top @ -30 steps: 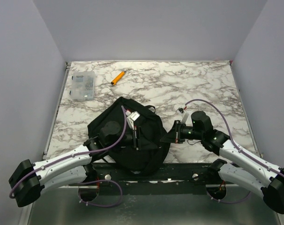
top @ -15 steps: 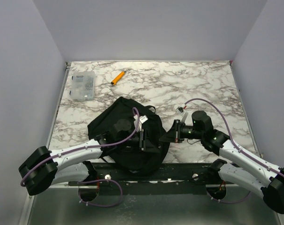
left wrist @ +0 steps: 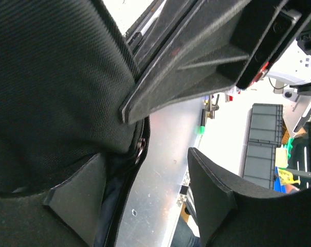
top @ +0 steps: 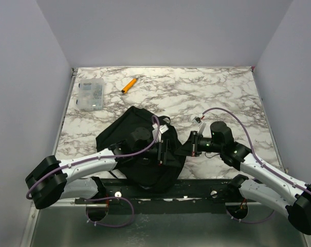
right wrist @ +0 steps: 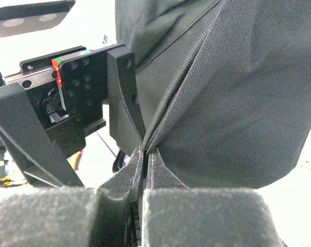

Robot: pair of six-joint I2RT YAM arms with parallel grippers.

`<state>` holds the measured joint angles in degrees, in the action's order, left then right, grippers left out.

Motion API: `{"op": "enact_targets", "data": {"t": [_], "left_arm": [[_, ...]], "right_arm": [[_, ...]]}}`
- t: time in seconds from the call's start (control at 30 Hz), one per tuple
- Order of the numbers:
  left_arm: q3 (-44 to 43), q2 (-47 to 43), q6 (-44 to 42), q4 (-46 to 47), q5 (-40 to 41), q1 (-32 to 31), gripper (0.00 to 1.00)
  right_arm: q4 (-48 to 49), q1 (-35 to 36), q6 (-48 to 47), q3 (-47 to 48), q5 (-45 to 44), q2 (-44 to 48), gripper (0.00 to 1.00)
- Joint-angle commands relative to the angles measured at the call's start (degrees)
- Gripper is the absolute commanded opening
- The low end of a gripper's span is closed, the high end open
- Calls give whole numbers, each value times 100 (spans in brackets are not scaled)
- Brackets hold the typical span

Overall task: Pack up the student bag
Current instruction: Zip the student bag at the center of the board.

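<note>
The student bag (top: 116, 135) looks soft and floppy, best taken by a seam: right gripper (top: 188, 145) pinches its edge tight, left gripper (top: 163, 151) gapes beside it, holding nothing

Pale lilac walls (top: 170, 31) enclose a marble tabletop (top: 212, 90).

Black soft student bag (top: 114, 135), crumpled, lying front-centre.
</note>
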<state>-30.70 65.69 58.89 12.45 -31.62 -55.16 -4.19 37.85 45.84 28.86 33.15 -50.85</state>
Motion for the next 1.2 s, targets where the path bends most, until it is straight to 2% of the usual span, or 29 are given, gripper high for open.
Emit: {"op": "enact_targets", "data": {"t": [0.0, 0.1, 0.17, 0.3, 0.53, 0.67, 0.9, 1.0, 1.17], "left_arm": [[-630, 422, -112, 12, -439, -22, 62], [-783, 313, -139, 23, -670, -91, 53], [-780, 194, -68, 25, -762, -100, 42], [-614, -31, 77, 13, -789, -101, 31], [-472, -160, 123, 4, -695, -101, 25], [-505, -184, 33, -188, -551, -94, 17], [-572, -452, -448, -1233, 3, -92, 0], [-524, -582, -562, -1631, 128, -92, 0], [-463, -680, -611, -1675, 62, -92, 0]], "right_arm": [[427, 1, -62, 212, 373, 56, 0], [427, 0, -70, 216, 350, 22, 0], [428, 3, -64, 201, 350, 7, 0], [479, 2, -34, 118, 333, 29, 0], [489, 3, -53, 119, 342, -3, 0], [478, -2, -105, 109, 333, -21, 0], [-93, -3, -362, 171, -201, 7, 0], [-415, 1, -524, 271, -602, 6, 0], [-535, -1, -849, 298, -889, 1, 0]]}}
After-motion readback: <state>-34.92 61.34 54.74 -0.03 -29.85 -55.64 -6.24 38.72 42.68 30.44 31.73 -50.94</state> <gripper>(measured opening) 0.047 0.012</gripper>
